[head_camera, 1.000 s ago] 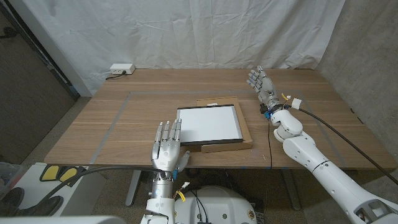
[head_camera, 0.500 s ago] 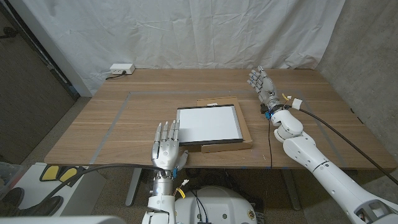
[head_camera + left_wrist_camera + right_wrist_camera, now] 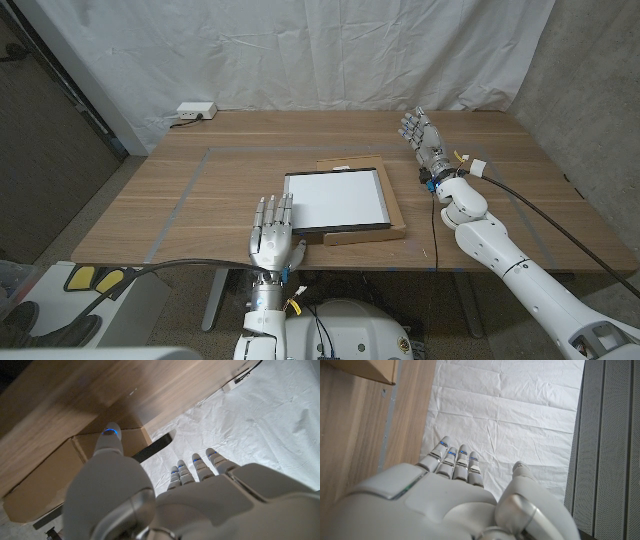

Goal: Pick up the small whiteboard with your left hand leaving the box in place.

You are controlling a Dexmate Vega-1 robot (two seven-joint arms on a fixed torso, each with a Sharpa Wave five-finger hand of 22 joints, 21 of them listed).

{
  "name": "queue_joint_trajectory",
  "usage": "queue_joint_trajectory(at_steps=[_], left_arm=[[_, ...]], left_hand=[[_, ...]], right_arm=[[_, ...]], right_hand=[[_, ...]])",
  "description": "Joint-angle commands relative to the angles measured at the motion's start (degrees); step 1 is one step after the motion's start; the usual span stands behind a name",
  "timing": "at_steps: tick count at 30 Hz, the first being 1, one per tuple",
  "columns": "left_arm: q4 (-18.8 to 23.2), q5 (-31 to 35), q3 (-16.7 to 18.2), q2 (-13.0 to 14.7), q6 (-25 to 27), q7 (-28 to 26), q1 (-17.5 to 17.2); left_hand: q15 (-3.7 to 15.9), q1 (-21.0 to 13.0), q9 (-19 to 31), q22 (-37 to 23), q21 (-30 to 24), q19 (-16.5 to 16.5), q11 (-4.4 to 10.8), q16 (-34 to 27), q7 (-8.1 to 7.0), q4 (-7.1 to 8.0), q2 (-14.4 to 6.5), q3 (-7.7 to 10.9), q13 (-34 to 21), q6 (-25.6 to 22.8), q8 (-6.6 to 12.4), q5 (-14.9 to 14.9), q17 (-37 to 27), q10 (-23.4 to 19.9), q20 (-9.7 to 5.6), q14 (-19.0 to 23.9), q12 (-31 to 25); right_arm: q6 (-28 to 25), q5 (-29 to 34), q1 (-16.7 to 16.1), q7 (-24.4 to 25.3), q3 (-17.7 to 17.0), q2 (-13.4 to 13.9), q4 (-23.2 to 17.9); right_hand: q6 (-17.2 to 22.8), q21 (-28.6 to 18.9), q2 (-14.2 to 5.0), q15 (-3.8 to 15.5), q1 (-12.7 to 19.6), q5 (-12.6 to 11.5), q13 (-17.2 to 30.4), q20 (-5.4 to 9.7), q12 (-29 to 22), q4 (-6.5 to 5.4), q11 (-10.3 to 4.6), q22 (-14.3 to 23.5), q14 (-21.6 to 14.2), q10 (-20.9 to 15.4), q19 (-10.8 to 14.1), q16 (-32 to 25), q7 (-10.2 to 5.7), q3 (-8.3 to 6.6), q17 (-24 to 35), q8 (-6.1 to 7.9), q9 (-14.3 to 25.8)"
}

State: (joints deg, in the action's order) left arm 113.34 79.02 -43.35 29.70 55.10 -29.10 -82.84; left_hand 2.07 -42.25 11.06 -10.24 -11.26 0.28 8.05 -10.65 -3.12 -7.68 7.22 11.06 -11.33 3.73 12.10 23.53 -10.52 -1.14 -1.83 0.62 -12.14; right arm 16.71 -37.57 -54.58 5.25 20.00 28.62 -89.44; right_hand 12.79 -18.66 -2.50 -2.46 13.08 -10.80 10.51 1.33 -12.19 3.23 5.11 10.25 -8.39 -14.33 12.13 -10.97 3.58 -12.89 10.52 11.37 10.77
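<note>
The left hand (image 3: 272, 238) hovers, fingers spread and empty, at the near-left corner of the whiteboard (image 3: 336, 200) (it lies on the box (image 3: 362, 236)). The board sits just right of its fingertips; the right hand (image 3: 420, 133), also open, is farther off.

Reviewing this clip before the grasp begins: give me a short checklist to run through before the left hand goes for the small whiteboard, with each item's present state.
1. Left hand empty, fingers apart: ok.
2. Left hand positioned at the small whiteboard: ok, its fingertips are near the board's near-left corner; contact cannot be told.
3. Whiteboard lies on the box, its near-left edge overhanging for a grip: ok, the dark frame edge juts past the cardboard in the left wrist view.
4. Right hand clear of the board: ok, raised beyond the box's far right corner, holding nothing.
5. Box will stay put when the board lifts: cannot tell.
</note>
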Motion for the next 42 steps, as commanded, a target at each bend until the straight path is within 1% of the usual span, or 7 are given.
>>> queue_joint_trajectory(at_steps=[1,2,16,21,31,36,42], left_arm=[[-2.4,-3.5,-2.1,0.5,1.2,-2.6,3.2],[-2.4,-3.7,-2.3,0.6,1.4,-2.7,3.3],[-3.7,-8.3,-3.7,1.5,1.2,-5.6,5.9],[-4.3,-9.7,-4.2,1.5,1.2,-7.1,6.5],[-4.3,-12.0,-4.9,2.0,1.4,-9.1,7.2],[-5.0,-13.3,-5.2,1.5,1.4,-11.1,7.5],[-5.2,-13.8,-5.9,1.5,2.0,-11.6,8.2]], left_hand=[[2.44,-0.8,0.2,-0.2,-0.4,0.7,0.34,-0.7,-0.24,-0.10,0.0,-0.24,-0.1,-1.2,0.66,0.3,-0.2,-1.0,-2.47,1.0,-0.6],[2.46,-0.8,0.2,-0.2,-0.4,0.7,0.54,-0.7,-0.30,-0.09,0.0,-0.25,-0.1,-1.2,0.67,0.4,-0.2,-1.2,-2.44,1.1,-0.6],[2.84,-1.4,0.2,-0.2,-0.6,1.3,0.71,-0.9,-0.58,-0.05,-0.5,-0.25,-0.1,-2.9,1.14,0.6,-0.2,-2.5,-2.73,1.8,-1.0],[2.99,-1.9,0.2,-0.1,-0.7,1.7,1.12,-0.9,-0.82,-0.10,-0.7,-0.19,-0.1,-3.3,1.20,0.7,-0.1,-3.0,-2.92,2.2,-1.0],[3.45,-3.4,0.2,-0.1,-1.0,2.7,1.32,-1.0,-1.00,-0.32,-1.7,0.34,-0.1,-4.5,1.46,0.9,-0.1,-3.5,-3.73,3.2,-1.0],[3.57,-4.4,0.2,-0.1,-1.1,3.1,1.58,-1.1,-1.00,-0.47,-2.4,0.72,0.0,-5.2,1.66,1.0,-0.1,-3.9,-4.21,3.7,-1.0],[3.56,-5.3,0.2,-0.1,-1.0,3.0,1.49,-0.9,-0.85,-0.57,-3.1,1.14,0.0,-5.6,1.70,1.0,-0.1,-4.0,-4.21,3.7,-0.9]], right_arm=[[0.2,-0.4,0.2,-0.4,-0.1,-0.2,0.9],[0.2,-0.4,0.2,-0.4,-0.1,-0.2,0.9],[0.3,-0.6,0.1,-0.4,-0.2,-0.2,1.1],[0.4,-0.6,0.0,-0.6,-0.2,-0.2,1.3],[0.7,-0.8,-0.1,-0.7,-0.2,-0.4,1.7],[0.8,-0.7,-0.1,-0.6,-0.3,-0.4,1.7],[1.3,-1.1,0.0,-0.9,-0.3,-0.8,2.3]], right_hand=[[0.4,0.1,-0.16,-0.23,0.3,0.0,0.1,0.02,-0.1,0.27,-0.01,0.2,-0.6,-0.3,0.6,0.1,-0.32,-0.16,0.1,-0.06,0.2],[0.4,0.1,-0.14,-0.22,0.3,-0.1,0.1,0.04,-0.1,0.30,-0.07,0.2,-0.6,-0.3,0.6,0.1,-0.37,-0.16,0.1,-0.07,0.2],[0.5,0.3,-0.01,-0.23,0.8,-0.1,0.1,0.07,-0.1,0.70,-0.04,0.2,-0.6,-0.3,0.7,0.1,-0.35,-0.21,0.0,-0.04,0.2],[0.5,0.4,0.03,-0.20,0.9,-0.2,0.2,0.06,-0.1,0.81,-0.04,0.2,-0.6,-0.3,0.7,0.1,-0.33,-0.22,0.0,-0.04,0.2],[0.5,0.5,0.11,-0.22,1.0,-0.2,0.2,0.04,-0.1,0.97,0.05,0.2,-0.6,-0.3,0.8,0.2,-0.40,-0.20,0.0,-0.03,0.2],[0.5,0.6,0.12,-0.21,1.1,-0.2,0.2,0.03,-0.1,1.04,0.01,0.2,-0.6,-0.4,0.8,0.1,-0.34,-0.20,0.0,-0.03,0.2],[0.5,0.7,0.14,-0.23,1.2,-0.2,0.2,-0.06,-0.2,1.13,-0.06,0.2,-0.8,-0.6,1.0,0.1,-0.41,-0.19,0.0,-0.03,0.2]])
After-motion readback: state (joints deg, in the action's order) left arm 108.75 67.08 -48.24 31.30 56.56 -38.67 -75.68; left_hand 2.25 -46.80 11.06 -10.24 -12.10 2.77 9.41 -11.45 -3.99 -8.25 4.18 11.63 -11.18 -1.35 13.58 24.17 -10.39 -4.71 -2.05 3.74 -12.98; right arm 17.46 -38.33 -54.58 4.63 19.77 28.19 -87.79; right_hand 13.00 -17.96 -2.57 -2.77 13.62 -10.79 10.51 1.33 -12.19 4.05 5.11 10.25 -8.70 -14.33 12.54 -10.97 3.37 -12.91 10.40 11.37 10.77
